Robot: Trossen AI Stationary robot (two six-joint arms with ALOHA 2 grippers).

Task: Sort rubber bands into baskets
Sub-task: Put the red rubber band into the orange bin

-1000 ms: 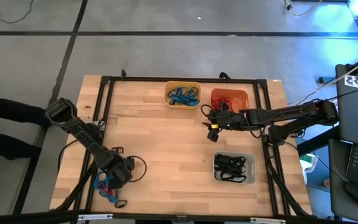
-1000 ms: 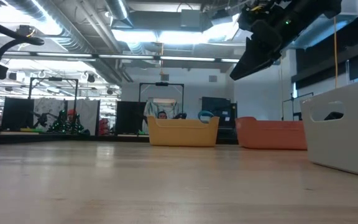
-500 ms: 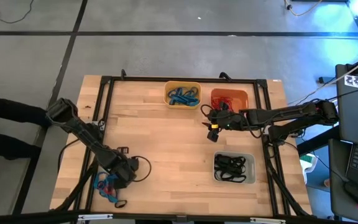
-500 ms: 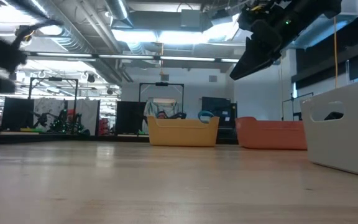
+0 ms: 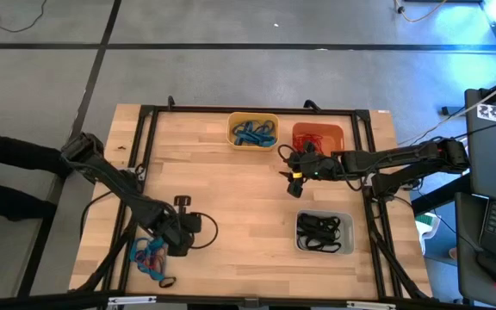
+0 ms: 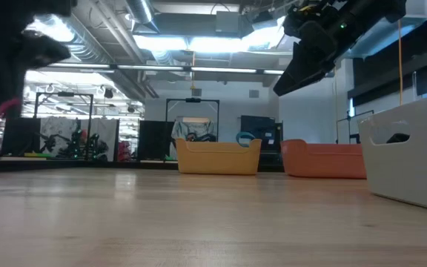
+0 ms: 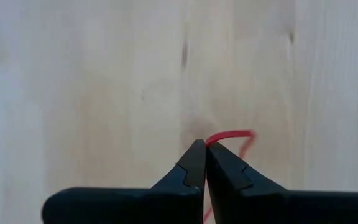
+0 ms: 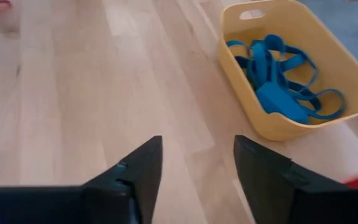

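L gripper (image 7: 202, 152) pinched tight on a red rubber band (image 7: 232, 138) nr worktop's front-left corner; R gripper (image 8: 196, 163) spread, empty, by orange basket (image 5: 318, 138).

Desk (image 5: 231, 198): pale wood planks, smooth, faint satin sheen, visible grain. Yellow basket (image 8: 303, 56): smooth matt plastic. Orange basket (image 6: 323, 159): same plastic. Grey basket (image 6: 414, 152): opaque plastic, slightly glossy. Blue bands (image 8: 278, 74): flat matt rubber. Red band (image 7: 232, 135): thin rubber. Left pincer (image 7: 204, 158): matt black fingers.
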